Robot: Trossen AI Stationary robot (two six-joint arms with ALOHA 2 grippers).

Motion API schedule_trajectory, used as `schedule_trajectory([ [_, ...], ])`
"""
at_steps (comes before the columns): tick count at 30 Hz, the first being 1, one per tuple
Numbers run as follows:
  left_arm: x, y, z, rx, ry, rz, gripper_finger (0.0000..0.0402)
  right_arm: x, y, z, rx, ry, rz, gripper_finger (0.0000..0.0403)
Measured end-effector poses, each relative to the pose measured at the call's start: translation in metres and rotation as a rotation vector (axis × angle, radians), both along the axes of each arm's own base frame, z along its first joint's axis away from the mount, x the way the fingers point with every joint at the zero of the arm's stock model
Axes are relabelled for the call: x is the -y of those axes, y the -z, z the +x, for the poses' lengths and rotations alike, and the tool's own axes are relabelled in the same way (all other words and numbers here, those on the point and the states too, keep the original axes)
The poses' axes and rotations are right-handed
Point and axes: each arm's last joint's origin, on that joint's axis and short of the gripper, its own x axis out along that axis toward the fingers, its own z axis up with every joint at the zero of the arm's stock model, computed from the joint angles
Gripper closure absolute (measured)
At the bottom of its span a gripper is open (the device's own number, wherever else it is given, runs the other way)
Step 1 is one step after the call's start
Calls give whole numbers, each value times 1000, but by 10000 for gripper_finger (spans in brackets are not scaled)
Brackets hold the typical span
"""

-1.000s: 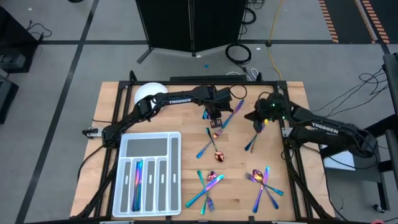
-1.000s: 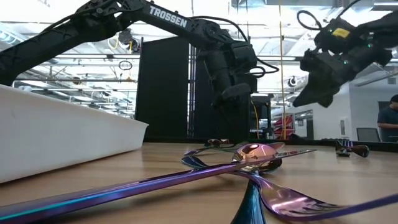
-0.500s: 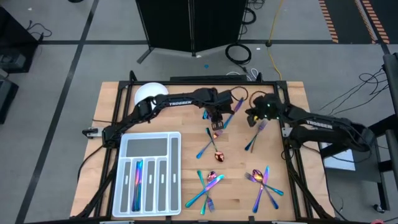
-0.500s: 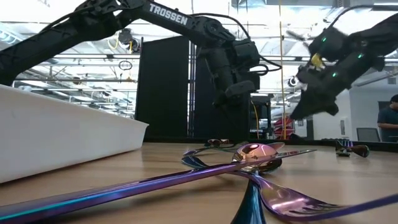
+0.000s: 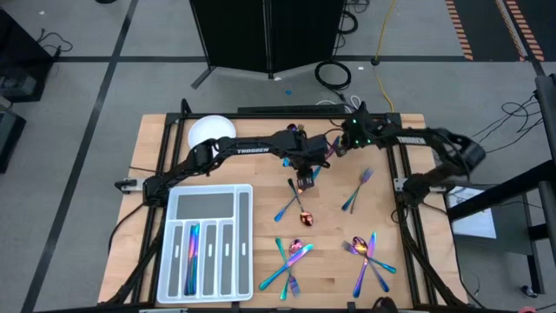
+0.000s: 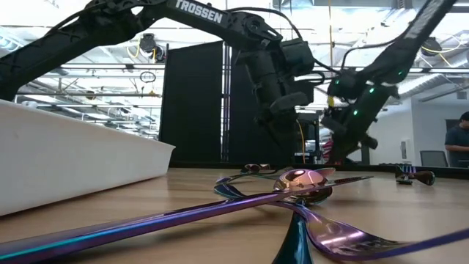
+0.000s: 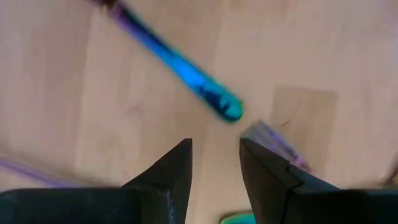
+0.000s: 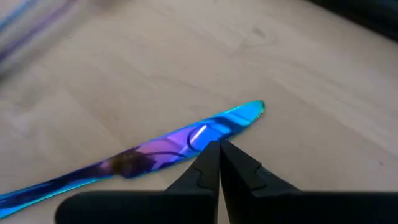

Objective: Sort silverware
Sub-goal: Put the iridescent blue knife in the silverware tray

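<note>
Nearest me, along the front of the table [image 5: 156, 139], two crossed piles of silverware [image 5: 291, 261] lie beside the tray [image 5: 245, 243], which holds a piece or two in its slots; further back a spoon [image 5: 305, 216] and a fork [image 5: 356, 189] lie loose, and at the far middle lies a knife [image 8: 155, 149]. My left end effector [image 7: 214, 165] hangs over the wood with its jaws parted and empty, a blue handle tip [image 7: 214, 102] just ahead of the fingers. My right end effector [image 8: 219, 165] is closed on nothing, its tips right over the knife blade. The risk I see is crowding: both end effectors work the same far patch, so a reach by either could clip the other arm or knock the knife askew, and a closed right end effector pressing down would only skid the blade. Compared with a second ago, my left jaws have widened, and my right arm has swung from over the fork across to the far middle, close beside my left.
</note>
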Motion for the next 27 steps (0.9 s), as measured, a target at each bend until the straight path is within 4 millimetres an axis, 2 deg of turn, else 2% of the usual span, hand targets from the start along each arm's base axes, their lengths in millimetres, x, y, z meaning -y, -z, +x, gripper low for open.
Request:
schedule_trajectory([
  [5,-4,1,-3,-33,19,34,266,13,10,5,-27,-17,28,403],
  [18,-15,1,-6,-34,35,44,266,28,-1,3,-12,8,-17,403],
  [27,-15,1,-5,-30,38,43,266,34,19,4,-44,10,33,403],
])
